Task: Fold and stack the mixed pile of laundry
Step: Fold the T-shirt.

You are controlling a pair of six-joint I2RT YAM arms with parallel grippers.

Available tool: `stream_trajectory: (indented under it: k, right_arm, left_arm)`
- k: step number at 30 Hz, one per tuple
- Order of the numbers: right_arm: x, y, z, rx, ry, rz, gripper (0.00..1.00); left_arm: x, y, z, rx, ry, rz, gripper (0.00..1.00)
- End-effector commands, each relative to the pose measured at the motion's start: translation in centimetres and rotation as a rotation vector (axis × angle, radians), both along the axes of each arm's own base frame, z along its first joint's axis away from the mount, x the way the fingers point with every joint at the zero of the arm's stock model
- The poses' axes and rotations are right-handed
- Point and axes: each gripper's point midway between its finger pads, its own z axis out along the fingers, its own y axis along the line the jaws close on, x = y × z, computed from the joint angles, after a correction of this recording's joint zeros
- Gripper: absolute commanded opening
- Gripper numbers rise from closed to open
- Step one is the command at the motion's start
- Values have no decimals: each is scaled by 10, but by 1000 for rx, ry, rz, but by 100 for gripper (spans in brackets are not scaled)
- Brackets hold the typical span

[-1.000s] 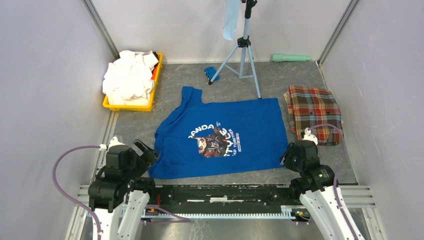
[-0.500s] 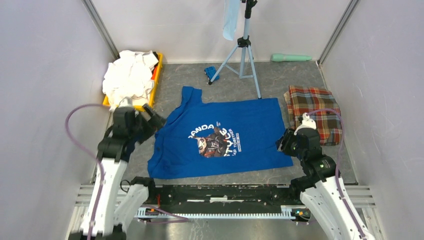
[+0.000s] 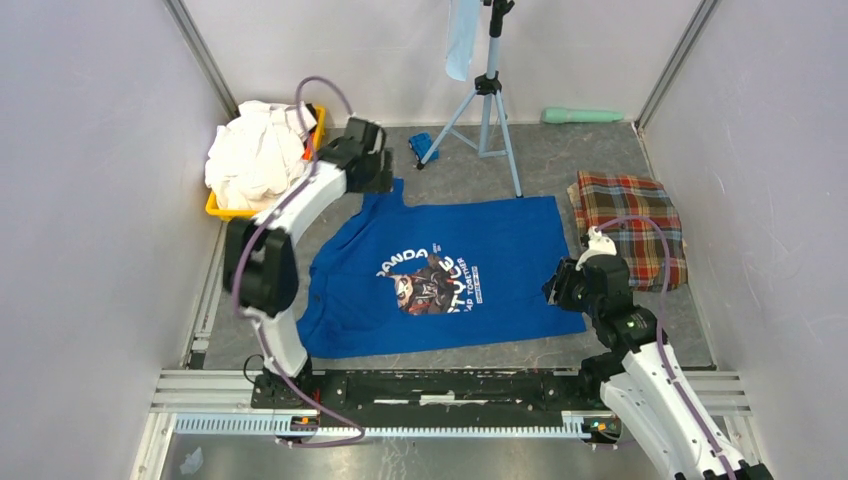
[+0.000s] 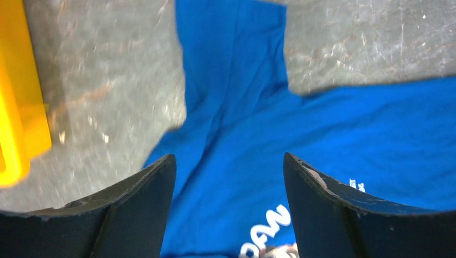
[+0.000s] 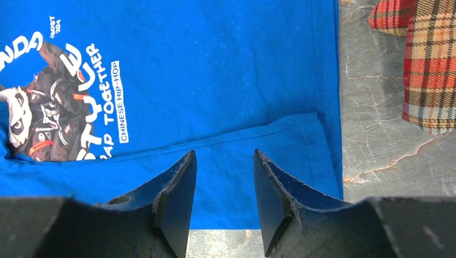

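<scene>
Top external: royal-blue T-shirt flat mid-table, plaid cloth to its right, white shirts in yellow bin far left.
Left wrist: left gripper jaws apart, empty, over the shirt's sleeve.
Right wrist: right gripper jaws apart, empty, over the hem corner.
</scene>
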Motion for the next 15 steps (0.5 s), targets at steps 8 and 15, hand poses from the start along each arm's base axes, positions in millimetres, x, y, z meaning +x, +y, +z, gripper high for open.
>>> stream_trajectory:
  k: [8, 15]
  right_arm:
    - [0, -1, -17, -46, 7, 48, 49]
    - [1, 0, -23, -56, 23, 67, 49]
  left_arm:
    - [100, -6, -29, 652, 47, -300, 73]
    - [119, -15, -45, 710, 69, -337, 70]
